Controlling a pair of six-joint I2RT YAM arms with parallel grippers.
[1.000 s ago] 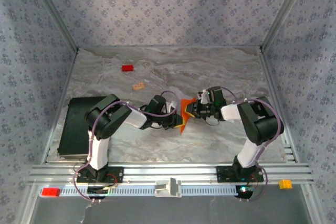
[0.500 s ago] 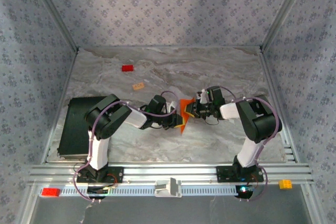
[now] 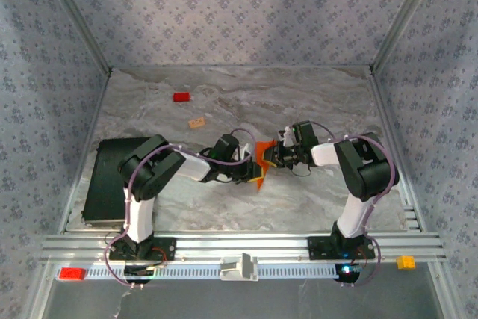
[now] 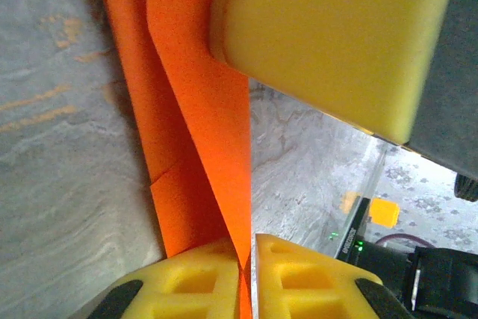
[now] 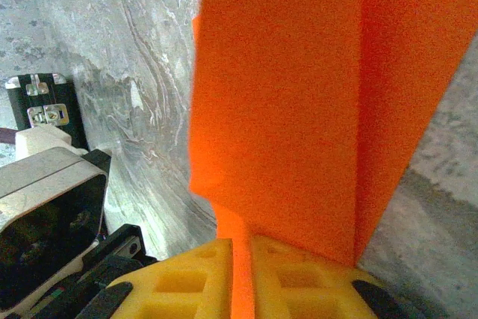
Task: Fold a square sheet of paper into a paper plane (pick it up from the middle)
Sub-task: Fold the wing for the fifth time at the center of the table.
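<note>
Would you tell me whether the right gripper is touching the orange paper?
Touching: in the right wrist view, the yellow fingers of the right gripper pinch the orange paper with no gap.

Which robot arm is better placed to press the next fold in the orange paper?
Probably left. The left claw pinches the bright orange folded paper right on its crease line; the right claw also grips it, steadying it.

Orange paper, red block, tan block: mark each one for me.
orange paper (image 5: 276,95): right wrist view, middle of the broad folded panel.
red block (image 3: 181,97): top external view, centre of its top face.
tan block (image 3: 197,122): top external view, centre of its top face.
</note>
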